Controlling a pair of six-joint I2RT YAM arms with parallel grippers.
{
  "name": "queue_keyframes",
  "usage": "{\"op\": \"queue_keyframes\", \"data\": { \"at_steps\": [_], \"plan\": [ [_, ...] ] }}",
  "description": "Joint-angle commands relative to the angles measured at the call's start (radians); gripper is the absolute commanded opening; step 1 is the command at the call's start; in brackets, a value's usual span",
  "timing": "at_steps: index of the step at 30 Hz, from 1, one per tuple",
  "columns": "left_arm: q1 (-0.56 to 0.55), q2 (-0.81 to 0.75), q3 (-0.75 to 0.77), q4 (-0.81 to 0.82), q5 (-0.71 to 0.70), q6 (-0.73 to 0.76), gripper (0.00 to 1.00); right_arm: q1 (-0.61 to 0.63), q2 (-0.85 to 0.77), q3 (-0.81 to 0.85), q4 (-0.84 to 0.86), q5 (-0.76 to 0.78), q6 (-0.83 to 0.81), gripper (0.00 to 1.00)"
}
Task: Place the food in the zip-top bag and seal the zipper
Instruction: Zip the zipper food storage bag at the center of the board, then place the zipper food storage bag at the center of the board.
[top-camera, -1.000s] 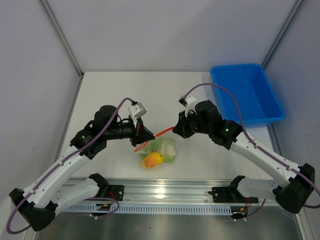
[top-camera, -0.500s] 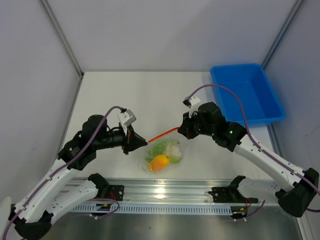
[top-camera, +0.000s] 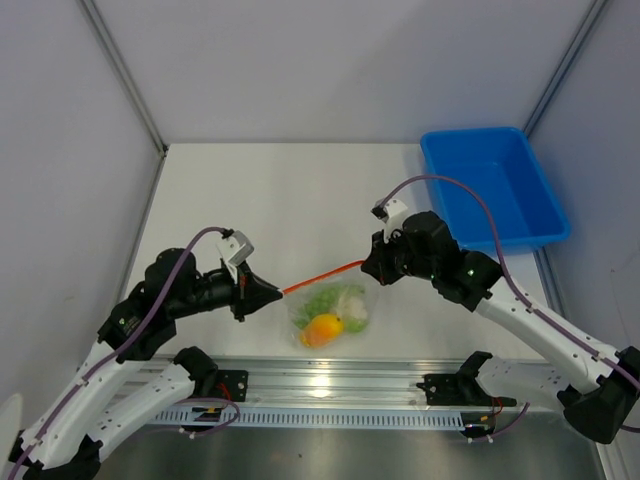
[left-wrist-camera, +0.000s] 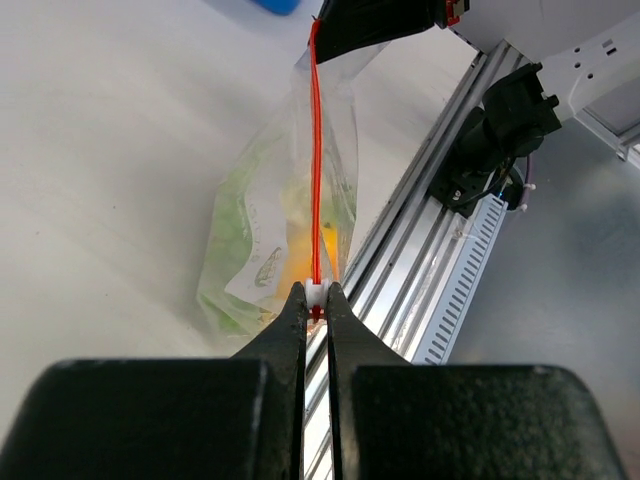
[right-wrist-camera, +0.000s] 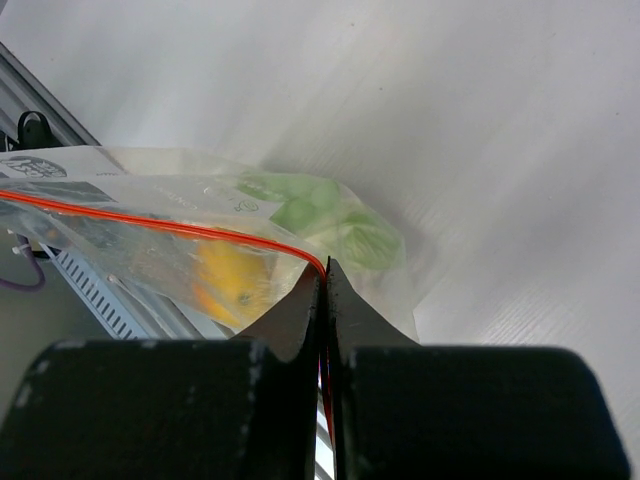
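Observation:
The clear zip-top bag (top-camera: 330, 310) hangs between my two grippers above the table's near edge. Inside it are the orange-yellow fruit (top-camera: 323, 326), the green cluster (top-camera: 318, 300) and the white cauliflower (top-camera: 352, 303). The orange-red zipper (top-camera: 322, 275) is stretched in a straight line. My left gripper (top-camera: 273, 292) is shut on the zipper's white slider (left-wrist-camera: 316, 292) at the left end. My right gripper (top-camera: 366, 263) is shut on the zipper's right end (right-wrist-camera: 322, 268). The bag also shows in the left wrist view (left-wrist-camera: 280, 230) and the right wrist view (right-wrist-camera: 200, 230).
A blue tray (top-camera: 494, 186) stands at the back right of the white table (top-camera: 280, 190). An aluminium rail (top-camera: 330, 385) runs along the near edge, just below the bag.
My left gripper has pulled leftward and down along the zipper, stretching it longer and straighter. My right gripper has shifted slightly right and down. The bag has moved right with it.

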Motion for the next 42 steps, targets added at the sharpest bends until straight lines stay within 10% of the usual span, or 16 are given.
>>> {"op": "queue_keyframes", "data": {
  "at_steps": [1, 13, 23, 42],
  "plan": [
    [-0.004, -0.029, 0.01, -0.01, -0.026, -0.033, 0.01, 0.015, -0.032, 0.004, -0.029, 0.075, 0.006, 0.0],
    [-0.006, -0.043, -0.032, 0.032, -0.048, -0.085, 0.04, 0.112, -0.029, -0.02, 0.005, 0.098, 0.052, 0.0],
    [-0.004, -0.06, -0.047, 0.069, -0.259, -0.151, 0.99, 0.169, 0.124, 0.084, 0.026, 0.127, 0.054, 0.0],
    [-0.006, -0.277, -0.029, -0.002, -0.405, -0.156, 1.0, -0.063, 0.558, 0.432, 0.017, 0.075, 0.059, 0.0]
  ]
}}
